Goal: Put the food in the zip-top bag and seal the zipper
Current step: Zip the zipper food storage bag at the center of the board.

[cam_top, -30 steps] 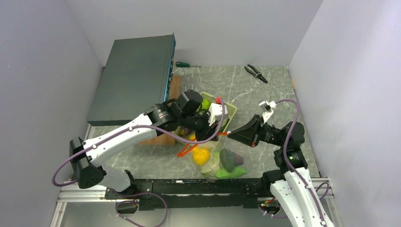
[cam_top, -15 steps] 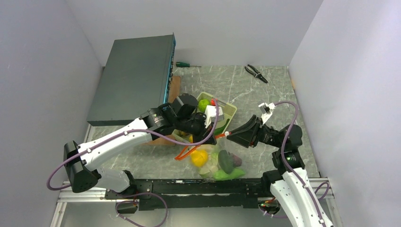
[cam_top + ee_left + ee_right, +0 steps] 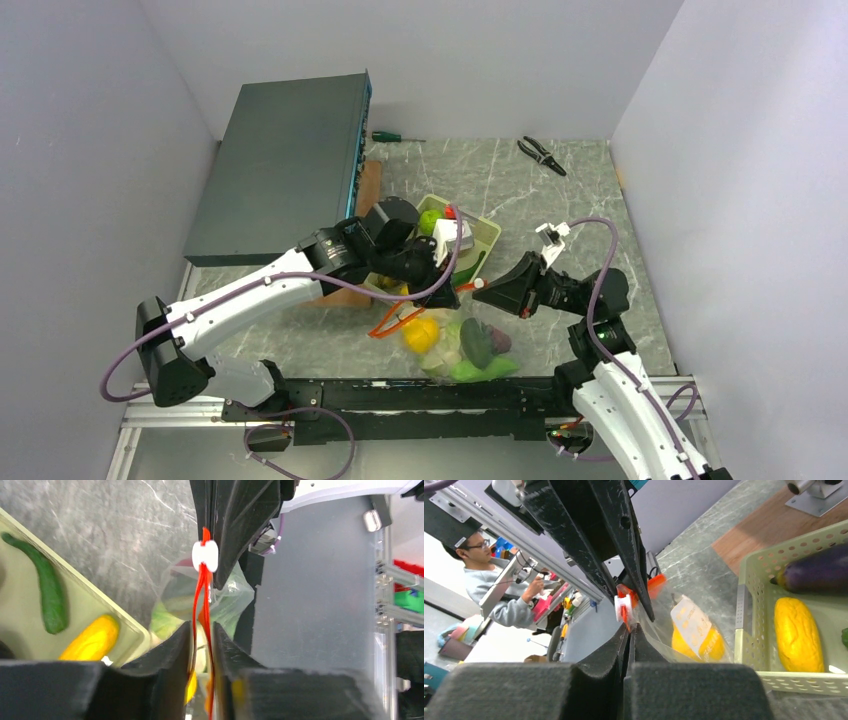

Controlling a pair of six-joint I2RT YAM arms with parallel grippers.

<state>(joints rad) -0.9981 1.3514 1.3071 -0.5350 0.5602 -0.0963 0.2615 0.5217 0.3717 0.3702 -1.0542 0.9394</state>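
- Sealing is the step in hand: the food (image 3: 422,333) already lies inside the zip-top bag (image 3: 227,597), which hangs from the right fingers
- The left gripper (image 3: 202,630) has its fingers slightly open around the zipper (image 3: 201,587); the right gripper (image 3: 628,630) is clamped on the strip's end, with the white slider (image 3: 621,607) just past its tips
- Next, the slider probably has to run along the taut strip toward the left fingers
- A pale label (image 3: 691,622) on the bag is too blurred to read

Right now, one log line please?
left gripper: slightly open around red-orange zipper strip | right gripper: shut beside white slider tab | clear plastic bag: unsealed
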